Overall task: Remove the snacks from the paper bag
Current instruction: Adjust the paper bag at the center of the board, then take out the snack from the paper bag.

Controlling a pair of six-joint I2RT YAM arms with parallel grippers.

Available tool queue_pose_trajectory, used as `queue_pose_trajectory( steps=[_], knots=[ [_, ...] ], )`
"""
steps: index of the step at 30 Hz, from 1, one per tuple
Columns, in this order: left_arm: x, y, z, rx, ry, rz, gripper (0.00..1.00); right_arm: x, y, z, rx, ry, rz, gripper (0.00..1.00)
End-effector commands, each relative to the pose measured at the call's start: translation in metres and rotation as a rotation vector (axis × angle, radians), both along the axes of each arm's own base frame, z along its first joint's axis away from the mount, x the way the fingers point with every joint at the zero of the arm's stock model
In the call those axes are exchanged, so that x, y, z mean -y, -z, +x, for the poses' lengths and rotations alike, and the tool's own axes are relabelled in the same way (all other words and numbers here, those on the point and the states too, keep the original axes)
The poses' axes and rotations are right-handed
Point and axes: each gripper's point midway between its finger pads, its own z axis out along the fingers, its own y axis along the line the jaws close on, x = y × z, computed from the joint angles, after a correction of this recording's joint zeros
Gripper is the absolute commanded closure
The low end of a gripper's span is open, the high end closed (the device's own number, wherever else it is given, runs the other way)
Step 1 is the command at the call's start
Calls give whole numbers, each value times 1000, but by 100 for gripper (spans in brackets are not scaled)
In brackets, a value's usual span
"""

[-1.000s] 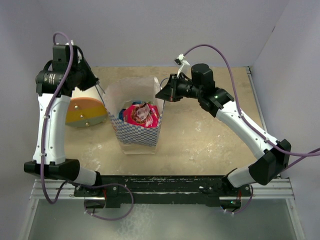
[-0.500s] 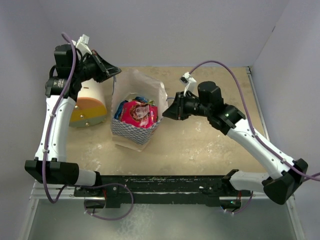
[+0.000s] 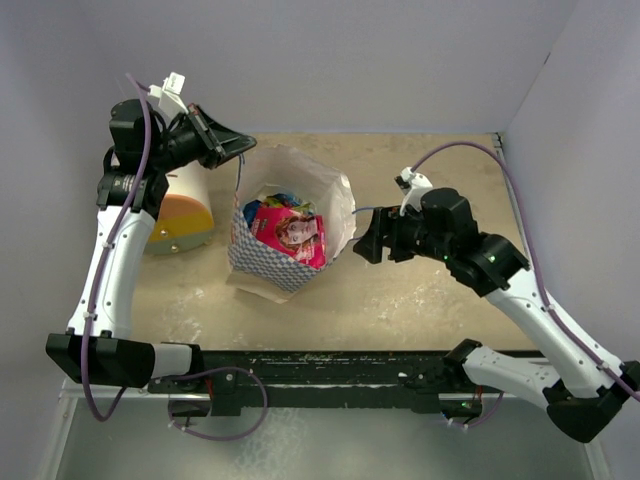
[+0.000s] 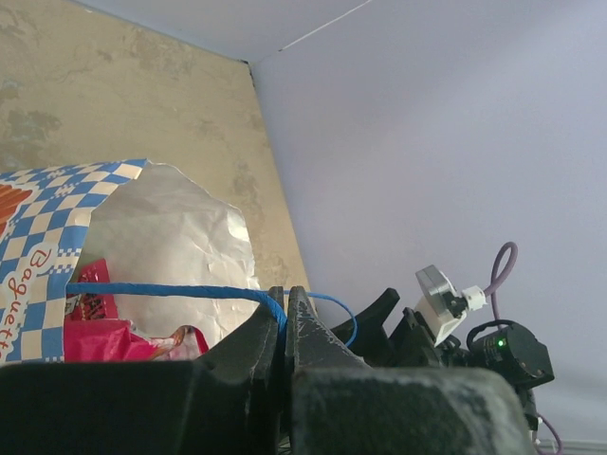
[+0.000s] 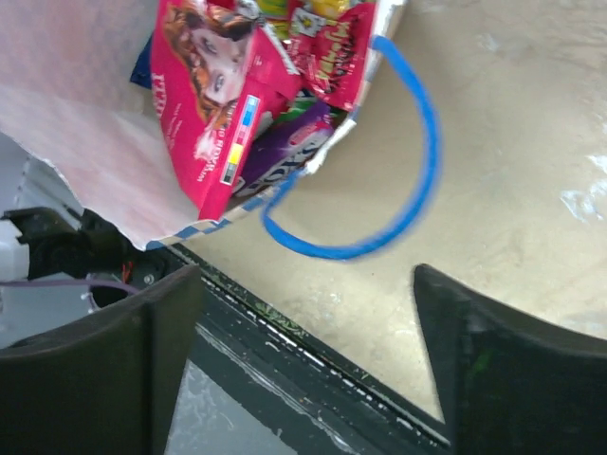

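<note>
Beige counter (image 3: pixel 420 290), pale walls on three sides.

Top view: paper bag (image 3: pixel 268 268) sits mid-counter, left of centre, mouth open upward. Snacks are inside it: pink packet (image 3: pixel 292 230) on top, blue and yellow-green bits showing behind it. Left pincer (image 3: pixel 242 148) hangs over the bag's far-left rim, jaws together. Right pincer (image 3: pixel 362 246) is just right of the bag, not touching it. White-and-orange cylinder (image 3: pixel 178 212) lies left of the bag, under the left arm.

Left wrist view: left pincer (image 4: pixel 285 305) is clamped on the blue left handle (image 4: pixel 171 290); the cord runs taut from the bag rim into the closed jaws. Checkered bag wall (image 4: pixel 43 242) is on the left, with the cream inside behind it. Pink packet (image 4: pixel 100 336) is low in the bag. Right arm (image 4: pixel 474 346) is visible beyond.

Right wrist view: right pincer (image 5: pixel 305 277) is wide open and holds nothing. Its fingers (image 5: pixel 142 346) stand well apart at the frame bottom. Blue right handle (image 5: pixel 417 152) loops free off the bag rim, above the gap, touching neither finger. Pink packet (image 5: pixel 211 95) is in the bag mouth, with the purple packet (image 5: pixel 285 159) under it and a red packet (image 5: pixel 334 52) beside it.
</note>
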Motion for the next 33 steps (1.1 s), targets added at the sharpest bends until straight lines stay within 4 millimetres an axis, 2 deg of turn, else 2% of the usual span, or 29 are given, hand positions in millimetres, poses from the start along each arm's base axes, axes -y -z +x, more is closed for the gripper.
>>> queue_pose_trajectory(
  steps=[1,3,5,8,9,11,15,18,22,25,33],
  knots=[
    [7,-40,-16,131,48,-42,100,27,-21,4,50,73,-103,0],
    [9,-36,-15,94,58,-63,100,21,-41,2,73,41,-74,1],
    [11,-34,-17,77,73,-82,100,8,-67,-1,117,-33,-11,0],
    [8,-29,-21,71,50,-79,100,-12,-101,12,232,-102,50,10],
    [7,-26,-21,66,37,-79,100,-20,-107,17,245,-123,62,13],
    [6,-22,-22,44,24,-81,100,-31,-106,30,225,-122,48,16],
    [6,-18,-24,38,32,-72,100,-53,-108,55,225,-95,39,18],
    [5,-17,-23,41,23,-63,100,-64,-95,75,198,-77,-40,18],
    [5,-23,-22,52,18,-65,100,-61,-79,90,168,-20,-157,17],
    [5,-28,-21,57,15,-72,100,-72,-69,89,149,-85,-166,17],
    [6,-28,-19,50,21,-78,100,-123,-12,72,-8,-259,-151,26]
  ],
)
